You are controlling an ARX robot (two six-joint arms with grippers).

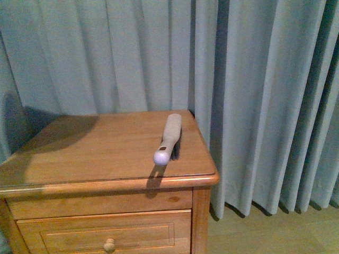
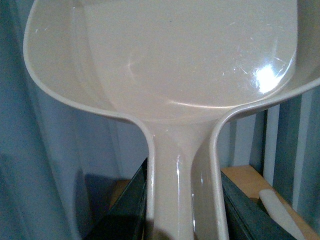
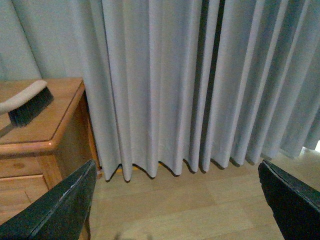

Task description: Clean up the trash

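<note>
**Q:** What lies nearest the lens in the left wrist view?
**A:** The dustpan (image 2: 190, 65), pale beige and glossy. Its handle runs down between the dark fingers (image 2: 125, 217) of the left gripper (image 2: 182, 220), which is closed against both sides of the handle.

**Q:** And the right gripper?
**A:** The right gripper (image 3: 176, 192) is spread wide with nothing between its fingers. It hangs over the wood floor (image 3: 200, 215), facing the grey curtain (image 3: 200, 75).

**Q:** What does the front view show?
**A:** A wooden stand (image 1: 79, 153) with a knobbed drawer (image 1: 109, 233). The brush (image 1: 168, 138) lies on its top near the right edge. Its white handle points toward the front edge, and its dark bristles are at the far end.

**Q:** Where is the trash?
**A:** That cannot be told, as none of the three views shows it.
</note>
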